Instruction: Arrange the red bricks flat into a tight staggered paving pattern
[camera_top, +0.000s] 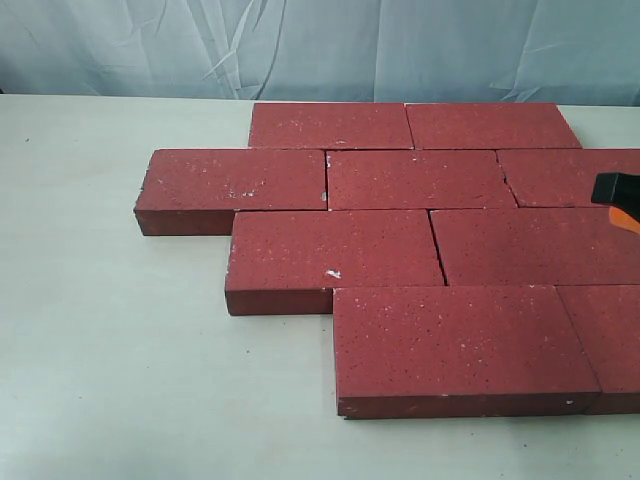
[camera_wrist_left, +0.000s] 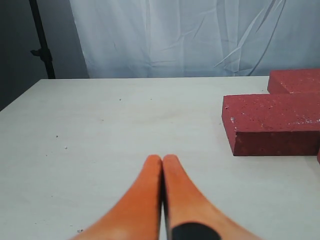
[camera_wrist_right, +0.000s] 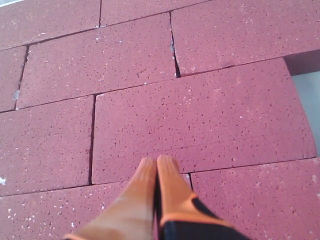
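Observation:
Several red bricks (camera_top: 420, 250) lie flat on the pale table (camera_top: 110, 350) in four staggered rows, edges touching. The leftmost brick (camera_top: 232, 180) ends the second row. My right gripper (camera_top: 625, 212) shows only as a black and orange tip at the right edge, above the bricks. In the right wrist view its fingers (camera_wrist_right: 157, 162) are shut with nothing between them, hovering over a joint of the red bricks (camera_wrist_right: 195, 120). My left gripper (camera_wrist_left: 162, 160) is shut and empty over bare table, with the end of a red brick (camera_wrist_left: 272, 125) off to one side.
A white cloth backdrop (camera_top: 320, 45) hangs behind the table. A dark stand (camera_wrist_left: 42, 40) rises beyond the table's edge in the left wrist view. Bare tabletop lies left of and in front of the bricks.

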